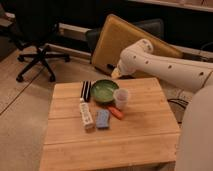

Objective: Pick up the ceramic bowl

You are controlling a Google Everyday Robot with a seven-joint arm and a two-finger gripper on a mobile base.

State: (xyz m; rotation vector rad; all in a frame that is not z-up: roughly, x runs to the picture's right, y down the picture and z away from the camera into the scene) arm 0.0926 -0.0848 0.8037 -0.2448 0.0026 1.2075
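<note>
The ceramic bowl (104, 91), round, shallow and green with a darker rim, sits on the wooden table (145, 135) near its far edge. A small whitish plastic cup (121, 97) stands just right of it. My white arm reaches in from the right. Its gripper (117, 74) hangs high above the table's far part, above and to the right of the bowl, apart from it and holding nothing that I can see.
A black flat item (86, 90) lies left of the bowl. A white packet (86, 115), a blue sponge (102, 119) and an orange item (116, 112) lie in front of it. A yellow board (131, 42) leans behind the table. An office chair (35, 47) stands at the back left.
</note>
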